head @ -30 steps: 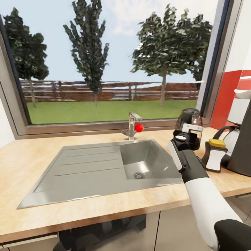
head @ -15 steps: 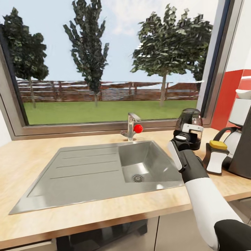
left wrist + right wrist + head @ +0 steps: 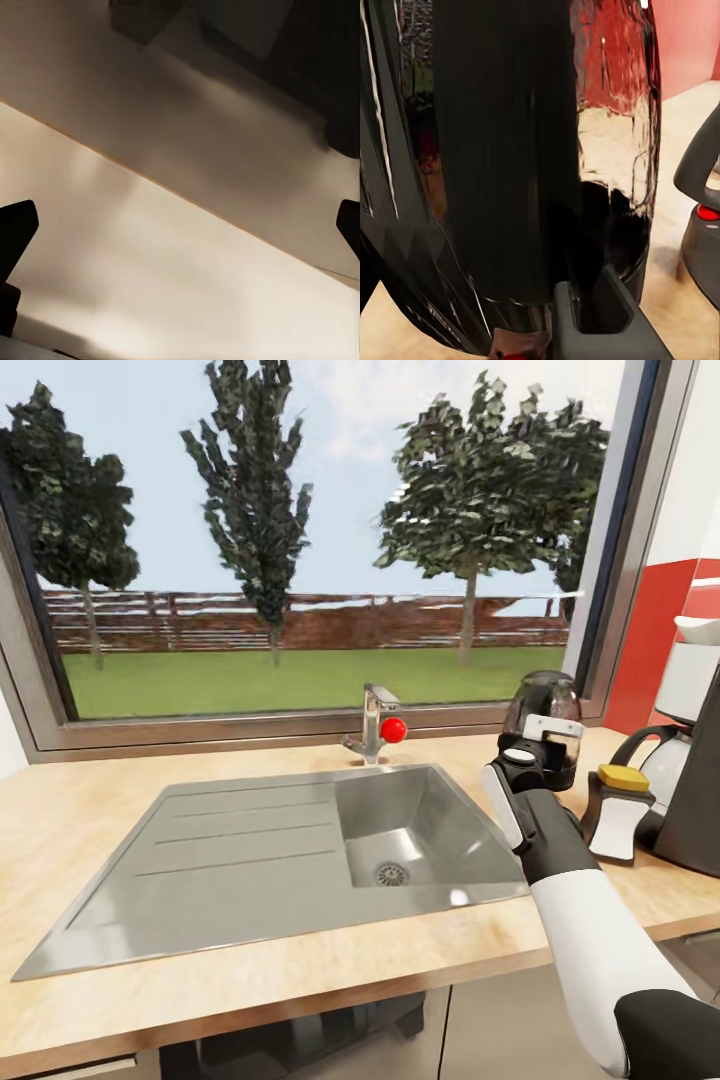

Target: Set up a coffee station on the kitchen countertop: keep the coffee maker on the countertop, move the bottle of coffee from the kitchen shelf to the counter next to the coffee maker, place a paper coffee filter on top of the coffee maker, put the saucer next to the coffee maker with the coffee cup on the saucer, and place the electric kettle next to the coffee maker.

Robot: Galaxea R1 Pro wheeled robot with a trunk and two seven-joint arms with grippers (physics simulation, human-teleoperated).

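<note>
kitchen countertop: light wood worktop below a wide window, with a steel sink set into it and a tap at its 12 o'clock edge.
right gripper: raised at the electric kettle; the kettle's dark handle fills the right wrist view. the fingers are not clearly visible, so whether they are clenched or released cannot be told.
electric kettle position: at the rear of the counter by the window frame, at 10 o'clock from the bottle of coffee.
bottle of coffee position: upright on the counter, just beside the coffee maker, on its 9 o'clock side.
coffee maker position: on the counter at the 3 o'clock edge of the head view, partly cut off.
left gripper: fingers spread, nothing between them, over a blurred pale surface.
progress, judged: coffee maker and bottle look placed; the kettle is near but not yet beside the maker.
remaining, judged: filter, saucer and cup cannot be confirmed here.
</note>
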